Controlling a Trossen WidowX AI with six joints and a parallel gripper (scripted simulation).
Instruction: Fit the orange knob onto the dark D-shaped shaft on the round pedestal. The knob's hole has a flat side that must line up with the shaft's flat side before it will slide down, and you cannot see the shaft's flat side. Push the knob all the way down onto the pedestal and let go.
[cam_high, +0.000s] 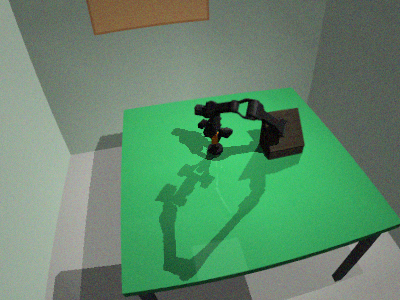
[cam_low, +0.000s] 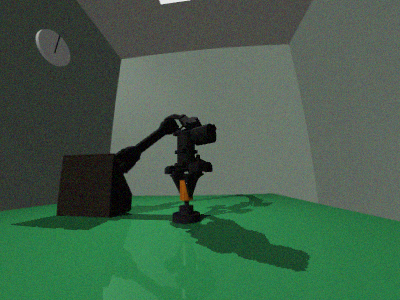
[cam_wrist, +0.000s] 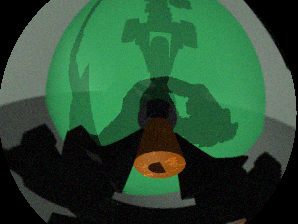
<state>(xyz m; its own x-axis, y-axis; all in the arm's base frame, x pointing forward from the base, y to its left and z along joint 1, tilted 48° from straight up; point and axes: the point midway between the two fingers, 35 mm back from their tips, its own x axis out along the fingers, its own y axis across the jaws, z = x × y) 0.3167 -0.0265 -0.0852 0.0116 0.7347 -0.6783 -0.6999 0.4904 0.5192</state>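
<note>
The orange knob (cam_high: 215, 138) (cam_low: 185, 190) (cam_wrist: 159, 145) is upright or nearly so, directly above the round dark pedestal (cam_high: 215, 150) (cam_low: 186, 217) (cam_wrist: 144, 120). My gripper (cam_high: 215, 136) (cam_low: 186, 192) (cam_wrist: 158, 133) points down and is shut on the knob, with a finger on either side. In the exterior view a short dark piece of the shaft (cam_low: 187, 203) shows between the knob's lower end and the pedestal. Whether the shaft's tip is inside the knob is hidden. The knob's near end in the wrist view shows a dark hole with a straight edge. The shaft's flat side is hidden.
The arm reaches over from its dark box-shaped base (cam_high: 285, 135) (cam_low: 85, 185), which stands on the green table (cam_high: 165, 240) (cam_low: 160, 265) (cam_wrist: 220, 65). Shadows of the arm lie across the table top around the pedestal.
</note>
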